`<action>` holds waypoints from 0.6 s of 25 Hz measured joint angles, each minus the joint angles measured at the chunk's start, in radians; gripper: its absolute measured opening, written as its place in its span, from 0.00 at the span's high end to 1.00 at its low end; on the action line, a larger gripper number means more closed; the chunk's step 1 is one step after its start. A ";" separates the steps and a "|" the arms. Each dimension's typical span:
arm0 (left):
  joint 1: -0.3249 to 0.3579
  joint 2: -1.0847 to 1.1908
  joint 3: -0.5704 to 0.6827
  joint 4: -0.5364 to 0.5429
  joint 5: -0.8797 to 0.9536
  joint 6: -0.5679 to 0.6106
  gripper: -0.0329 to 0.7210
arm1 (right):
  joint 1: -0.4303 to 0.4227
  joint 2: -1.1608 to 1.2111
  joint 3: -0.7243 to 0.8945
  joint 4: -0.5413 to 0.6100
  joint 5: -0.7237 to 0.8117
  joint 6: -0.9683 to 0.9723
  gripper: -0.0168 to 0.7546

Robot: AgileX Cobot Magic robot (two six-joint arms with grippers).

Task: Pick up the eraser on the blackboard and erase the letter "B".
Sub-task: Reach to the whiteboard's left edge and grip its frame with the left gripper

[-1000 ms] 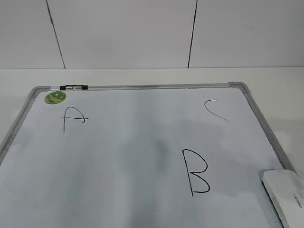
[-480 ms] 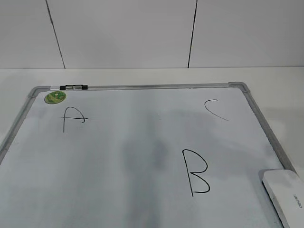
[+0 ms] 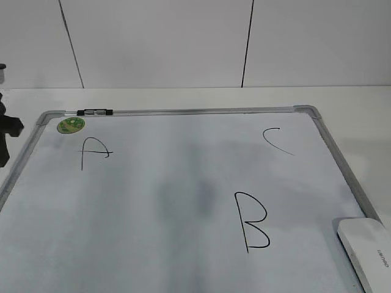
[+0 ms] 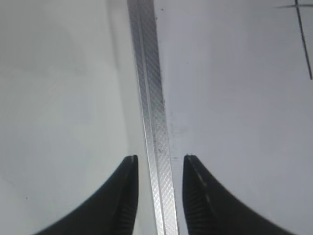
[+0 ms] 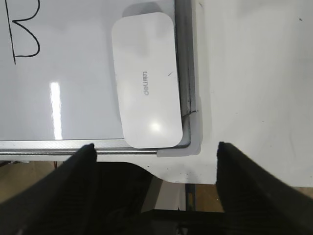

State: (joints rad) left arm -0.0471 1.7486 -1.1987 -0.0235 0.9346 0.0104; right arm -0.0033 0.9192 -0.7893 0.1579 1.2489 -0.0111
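Note:
The blackboard is a white dry-erase board with a silver frame, lying flat on the table. The letter "B" is drawn right of the board's middle; part of it shows in the right wrist view. The white eraser lies on the board's near right corner, also seen in the right wrist view. My right gripper is open wide and empty, above the table edge just short of the eraser. My left gripper is open and empty, its jaws either side of the board's left frame rail.
A black "A" and "C" are on the board. A black-and-silver marker lies on the top rail beside a green sticker. Part of my left arm shows at the left edge. A white wall stands behind.
A dark part of my left arm has come into the exterior view at the left edge. The eraser and the letters have not moved.

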 joint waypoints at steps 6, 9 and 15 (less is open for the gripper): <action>0.026 0.035 0.000 0.009 -0.025 0.000 0.64 | 0.000 0.000 0.000 0.000 0.000 0.000 0.22; 0.031 0.047 0.000 0.009 -0.027 0.000 0.64 | 0.000 0.000 0.000 0.000 0.000 0.000 0.22; 0.031 0.059 0.000 -0.009 -0.028 0.000 0.64 | 0.000 0.000 0.000 0.001 0.000 0.000 0.22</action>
State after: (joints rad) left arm -0.0158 1.8078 -1.1987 -0.0330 0.9067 0.0104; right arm -0.0033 0.9192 -0.7893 0.1585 1.2489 -0.0111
